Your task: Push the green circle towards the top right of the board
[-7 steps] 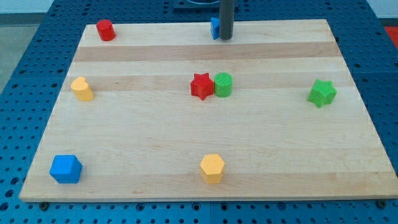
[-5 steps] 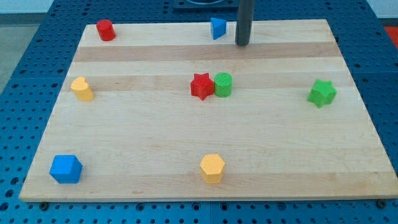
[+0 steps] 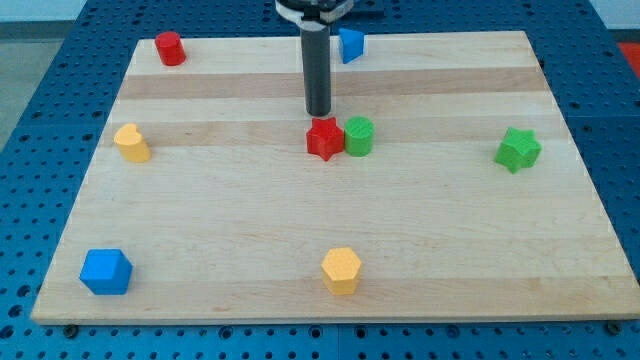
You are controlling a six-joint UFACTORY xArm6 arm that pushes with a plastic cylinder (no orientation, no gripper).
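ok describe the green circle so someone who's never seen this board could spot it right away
Start at the middle of the wooden board. A red star and the green circle sit touching there, just below my tip. It is the round green block on the star's right; the green star stands alone far right.

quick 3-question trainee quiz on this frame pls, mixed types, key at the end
1. True or false: my tip touches the green circle.
2. Which block sits against the green circle's left side? A) red star B) green star C) yellow hexagon
3. Fill in: the blue cube lies near the board's bottom ____ corner.

Key: 1 false, it is just above the red star; 2 A; 3 left.
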